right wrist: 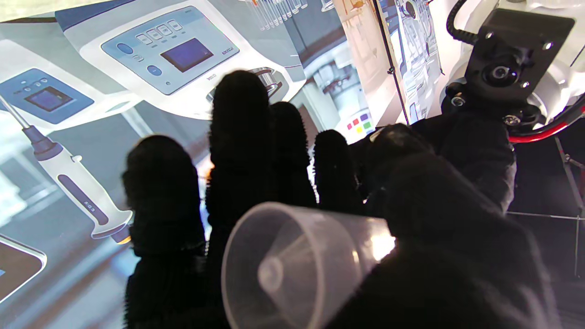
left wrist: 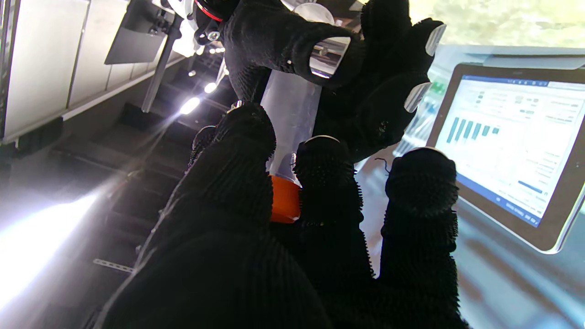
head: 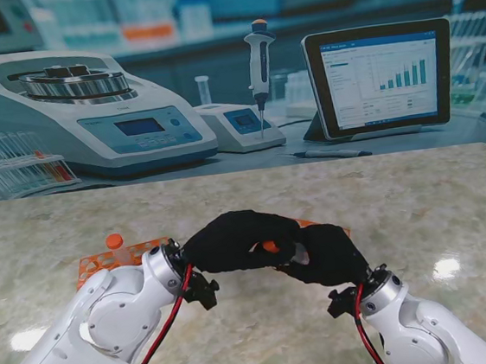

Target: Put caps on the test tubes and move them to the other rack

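Note:
My two black-gloved hands meet over the near middle of the table. The right hand (head: 329, 255) is shut on a clear plastic test tube (left wrist: 292, 114), whose conical bottom end (right wrist: 283, 269) points at the right wrist camera. The left hand (head: 232, 240) is closed on an orange cap (left wrist: 284, 198) at the tube's mouth, pinched between thumb and fingers. From the stand only a sliver of that cap (head: 270, 247) shows between the hands. An orange rack (head: 104, 262) lies behind my left forearm, with an orange-capped tube (head: 114, 241) standing in it.
A bit of orange (head: 305, 222) peeks out behind the right hand; I cannot tell what it is. Beyond the table's far edge is a lab backdrop showing a centrifuge (head: 88, 111), a pipette (head: 259, 67) and a tablet (head: 380, 76).

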